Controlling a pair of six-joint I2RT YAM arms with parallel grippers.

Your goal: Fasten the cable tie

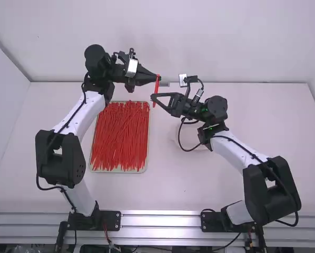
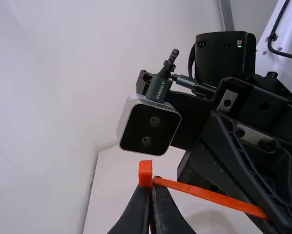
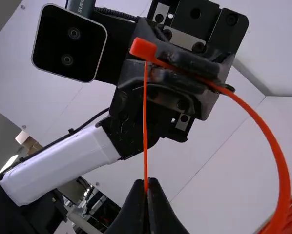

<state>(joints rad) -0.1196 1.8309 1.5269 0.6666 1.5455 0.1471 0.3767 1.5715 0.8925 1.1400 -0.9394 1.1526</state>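
Observation:
A red cable tie [image 1: 156, 89] hangs in the air between both grippers, above the far edge of the tray. My left gripper [image 1: 156, 77] is shut on it just below its square head [image 2: 145, 173]. My right gripper [image 1: 153, 97] is shut on the thin tail [image 3: 145, 141], which runs straight up to the head [image 3: 142, 48]. The rest of the strap curves out in a loop [image 3: 270, 136] past the left gripper's fingers [image 3: 195, 68].
A tray [image 1: 94, 167] piled with many loose red cable ties [image 1: 120, 134] lies on the white table left of the middle. The right arm's black cable [image 1: 183, 138] loops down onto the table.

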